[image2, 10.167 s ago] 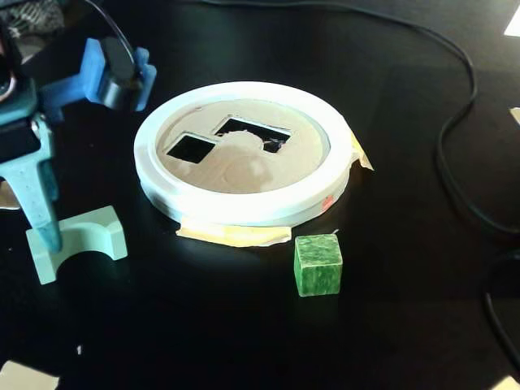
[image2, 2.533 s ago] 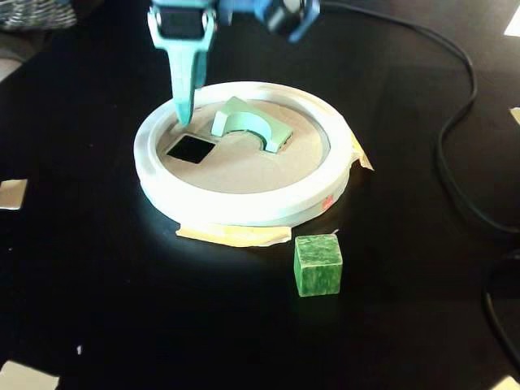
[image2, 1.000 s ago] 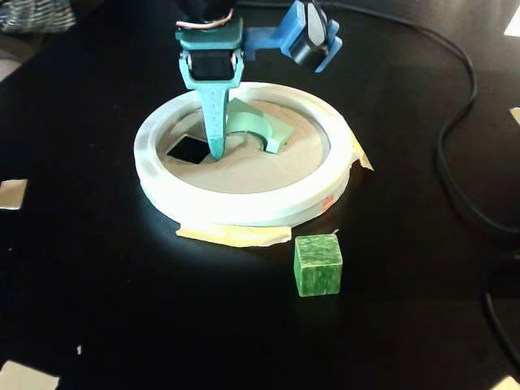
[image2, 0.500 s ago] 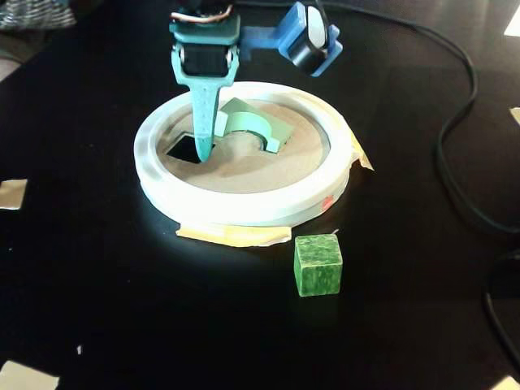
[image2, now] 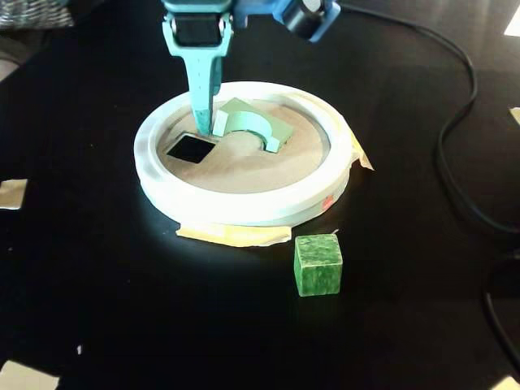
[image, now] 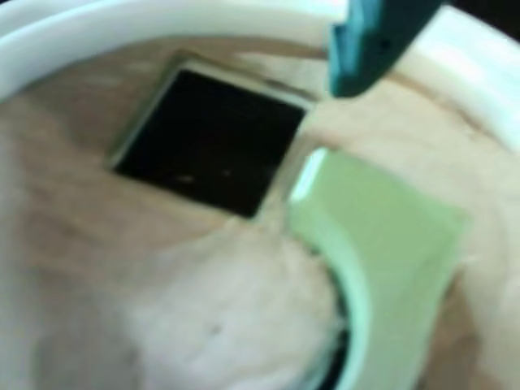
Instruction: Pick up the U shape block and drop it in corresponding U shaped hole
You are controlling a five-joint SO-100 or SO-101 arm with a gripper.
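The pale mint U shape block lies tilted on the tan board, resting over the U shaped hole, which it hides; one end is propped up. In the wrist view the U shape block lies at lower right, notch facing left. My gripper hangs point-down just left of the block, above the board's far edge, holding nothing. Only one teal finger shows in the wrist view, at upper right, with no second finger against it, so the jaws stand apart.
A square cut-out lies left of the block. A thick white ring rims the board, taped to the black table. A marbled green cube stands in front of the ring. Black cables curve at the right.
The block, once on the table at left, now lies on the board. Over the last second the gripper tip has lifted from near the square cut-out and drawn back; the block has barely shifted.
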